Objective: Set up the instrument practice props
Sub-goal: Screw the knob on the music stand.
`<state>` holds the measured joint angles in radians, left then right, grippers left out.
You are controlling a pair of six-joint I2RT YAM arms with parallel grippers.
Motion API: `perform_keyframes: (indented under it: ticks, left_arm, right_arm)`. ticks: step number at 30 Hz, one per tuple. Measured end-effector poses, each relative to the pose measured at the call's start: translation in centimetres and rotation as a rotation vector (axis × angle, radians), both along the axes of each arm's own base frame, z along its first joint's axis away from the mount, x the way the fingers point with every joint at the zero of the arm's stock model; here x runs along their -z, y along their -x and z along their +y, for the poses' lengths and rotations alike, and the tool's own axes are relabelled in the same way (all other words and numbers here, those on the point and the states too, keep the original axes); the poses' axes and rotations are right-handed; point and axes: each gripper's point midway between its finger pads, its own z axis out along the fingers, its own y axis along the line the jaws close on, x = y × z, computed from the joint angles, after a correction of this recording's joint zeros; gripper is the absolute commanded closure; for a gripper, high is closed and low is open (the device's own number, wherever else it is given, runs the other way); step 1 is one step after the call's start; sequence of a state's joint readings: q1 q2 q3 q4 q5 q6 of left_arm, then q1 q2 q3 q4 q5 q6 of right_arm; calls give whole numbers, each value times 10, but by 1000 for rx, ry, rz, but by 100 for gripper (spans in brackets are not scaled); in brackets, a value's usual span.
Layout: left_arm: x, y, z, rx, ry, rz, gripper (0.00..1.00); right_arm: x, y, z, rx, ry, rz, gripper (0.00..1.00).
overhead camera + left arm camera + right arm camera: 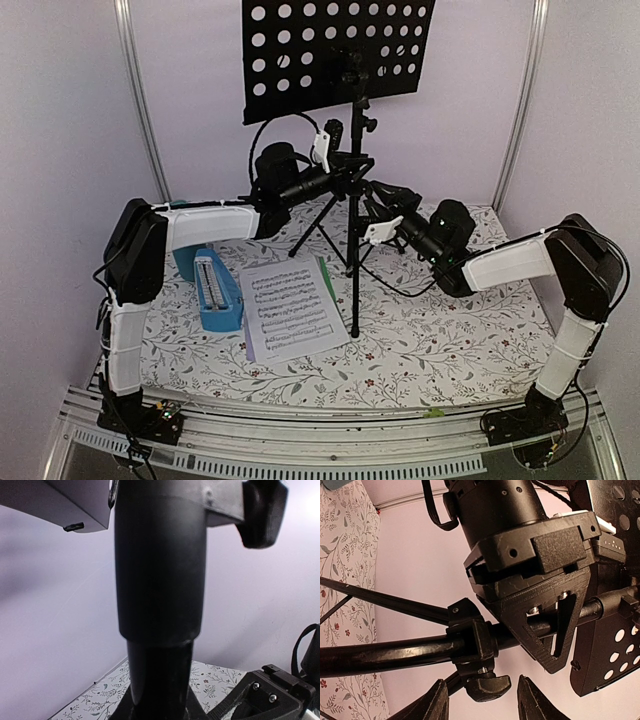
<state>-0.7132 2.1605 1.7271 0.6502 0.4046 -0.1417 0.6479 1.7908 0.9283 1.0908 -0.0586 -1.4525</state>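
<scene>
The black tripod music stand (355, 260) is set upright at the middle of the floral-patterned counter (450, 330). Its perforated desk (300, 55) is raised high at the top of the pole and tilted. 2 tripod legs (315, 235) can be seen splayed behind the pole toward the back wall.

The left hand (350, 166) is closed on the pole just below the desk. In the left wrist view the thick black tube fills the space between the fingers (262, 512). In the right wrist view the pole is seen passing through the triangular finger frames of the left hand.

The right hand (482, 695) is held open at the pole from the right side, lower than the left hand. Its 2 fingers (432, 705) are spread apart at the bottom of the right wrist view. A black wing knob (487, 682) on the pole's clamp collar is seen just above the gap between them. Whether the fingers touch the knob cannot be told.

The white and green sheet-music pages (288, 308) are laid flat on the counter just left of the foot of the pole, a white printed page on top and a green edge showing along its right side. The small blue metronome (215, 292) is placed just beside the left edge of the pages. A teal cup (184, 264) is partly hidden behind the metronome, under the left forearm.
</scene>
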Motion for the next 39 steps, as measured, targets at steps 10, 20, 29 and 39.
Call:
perform_keyframes:
  ticks: [10, 20, 29, 39]
  left_arm:
    - [0, 0, 0, 0, -1, -2, 100]
    - [0, -1, 1, 0, -2, -2, 100]
    - [0, 0, 0, 5, -6, 3, 100]
    - [-1, -7, 3, -11, -7, 25, 100]
  right_arm:
    - [0, -2, 3, 4, 36, -9, 61]
    - [-5, -5, 5, 6, 58, -24, 79]
    - [-5, -2, 6, 4, 91, 1, 100]
    - [-8, -8, 11, -14, 105, 154, 100]
